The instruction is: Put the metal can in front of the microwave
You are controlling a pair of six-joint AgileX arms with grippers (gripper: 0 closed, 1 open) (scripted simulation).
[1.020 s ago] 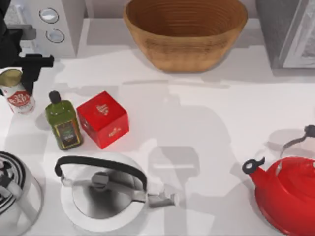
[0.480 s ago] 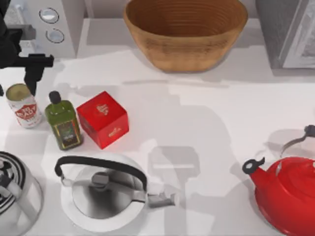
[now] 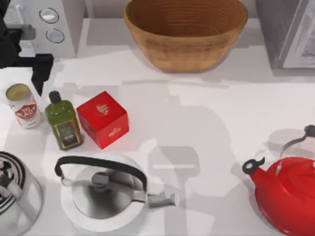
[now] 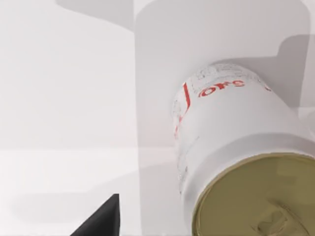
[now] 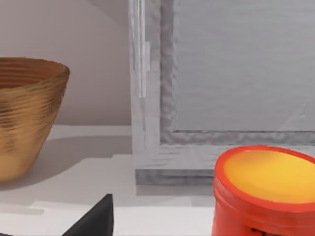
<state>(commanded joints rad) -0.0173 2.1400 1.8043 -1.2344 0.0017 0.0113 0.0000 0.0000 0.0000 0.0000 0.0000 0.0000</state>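
White bench (image 3: 206,123). Microwave (image 3: 54,24) at upper left of the top view, dials facing down-frame. Wicker bowl (image 3: 185,32) top centre. Red kettle (image 3: 288,194) lower right. Steel kettle (image 3: 101,189) lower left. Red box (image 3: 103,119) left of centre, green bottle (image 3: 63,123) just beside it. Metal can (image 3: 22,105) upright at far left, below the microwave. Left hand (image 3: 22,73) just above the can, fingers apart, free of it.
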